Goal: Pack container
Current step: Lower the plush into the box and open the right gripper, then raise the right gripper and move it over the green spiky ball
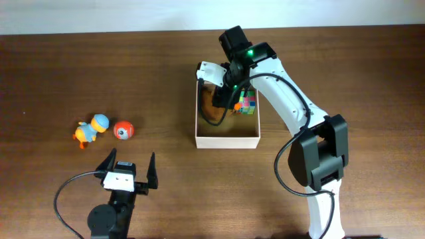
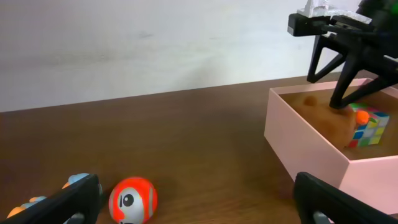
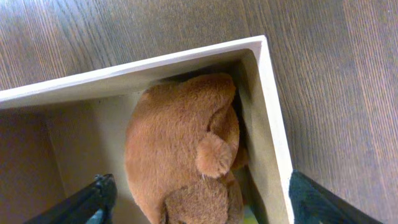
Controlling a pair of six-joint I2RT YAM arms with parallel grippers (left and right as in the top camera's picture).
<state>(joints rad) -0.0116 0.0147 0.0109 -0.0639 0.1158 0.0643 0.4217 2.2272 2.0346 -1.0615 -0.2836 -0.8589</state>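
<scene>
Your right gripper (image 3: 202,196) hangs low over the far left corner of the square, shallow white container (image 1: 226,141). Its fingers are wide apart, one on each side of the brown plush toy (image 3: 180,143), and they clamp nothing. The plush toy lies on the tan floor, pushed close against the corner walls. I think this place is chosen so that more floor stays free for other toys. Just to the right of it in the container sits a small many-coloured cube (image 1: 248,104).

The container stands on the dark wooden table (image 1: 332,66), a little right of the middle.

Your left gripper (image 1: 129,164) waits at the near left, fingers fully apart and empty. It faces the red-orange ball (image 1: 123,130) and the blue and orange duck toy (image 1: 89,129). These two lie well left of the container, not yet packed, so this arm seems the natural one for them.
</scene>
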